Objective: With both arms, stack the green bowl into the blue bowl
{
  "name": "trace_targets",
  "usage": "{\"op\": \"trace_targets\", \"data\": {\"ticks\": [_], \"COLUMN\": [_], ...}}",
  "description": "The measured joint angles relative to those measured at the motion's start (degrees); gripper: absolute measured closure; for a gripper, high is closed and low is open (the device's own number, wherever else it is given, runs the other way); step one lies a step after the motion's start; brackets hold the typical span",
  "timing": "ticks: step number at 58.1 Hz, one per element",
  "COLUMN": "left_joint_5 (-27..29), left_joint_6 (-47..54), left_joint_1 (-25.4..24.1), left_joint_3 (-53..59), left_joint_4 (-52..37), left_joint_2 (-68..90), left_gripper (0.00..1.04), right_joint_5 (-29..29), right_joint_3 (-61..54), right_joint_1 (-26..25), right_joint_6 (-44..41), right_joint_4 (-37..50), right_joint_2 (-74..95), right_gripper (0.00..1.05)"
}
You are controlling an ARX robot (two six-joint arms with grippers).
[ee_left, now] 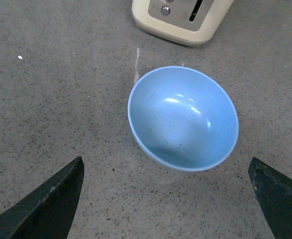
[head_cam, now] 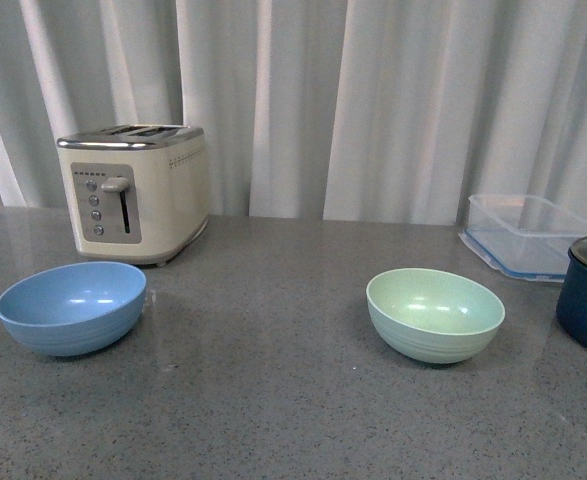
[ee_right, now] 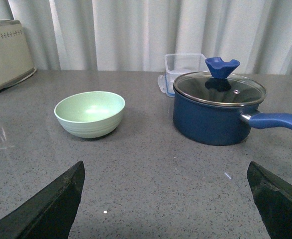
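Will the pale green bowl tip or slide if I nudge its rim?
The pale mint-green round matte bowl looks rigid and probably light: thin wall, empty. Its sides curve down to a small base, so a rim nudge may rock it. On the smooth grey speckled countertop it would likely slide.

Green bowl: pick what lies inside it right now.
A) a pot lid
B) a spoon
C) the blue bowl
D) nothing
D: the green bowl shows a bare inside in both the front view and the right wrist view, while the blue bowl sits apart from it, over by the toaster.
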State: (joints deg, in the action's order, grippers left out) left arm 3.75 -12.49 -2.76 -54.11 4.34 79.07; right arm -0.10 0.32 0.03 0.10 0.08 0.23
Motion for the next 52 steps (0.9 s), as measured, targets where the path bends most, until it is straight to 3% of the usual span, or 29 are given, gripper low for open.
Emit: {"op": "trace_targets", "data": {"ticks": [6,19,40,52], "left_joint_5": [0.81,4.11,3.74,3.98], "left_joint_6": [-4.09,-7.43,-11.85,-11.91], "left_joint_1": [0.39,0.52,0.70,1.20], "left_joint_3": [-11.82,-24.02,-28.96,-28.63], "left_joint_4": [6.19,13.03,14.84,13.99], "left_joint_2": [13.14,25.14,34.56,34.62], "left_gripper": [0.07,0.07,0.08,0.39], "right_joint_5": [0.00,0.00,0.00,0.00], "right_joint_3": [0.00,0.00,0.00,0.00], "right_joint_1": [0.00,0.00,0.00,0.00], "right_joint_6": [0.00,0.00,0.00,0.00], "right_joint_4": [0.00,0.00,0.00,0.00], "right_joint_2": [0.00,0.00,0.00,0.00], "right_gripper": [0.10,0.10,0.10,0.10]}}
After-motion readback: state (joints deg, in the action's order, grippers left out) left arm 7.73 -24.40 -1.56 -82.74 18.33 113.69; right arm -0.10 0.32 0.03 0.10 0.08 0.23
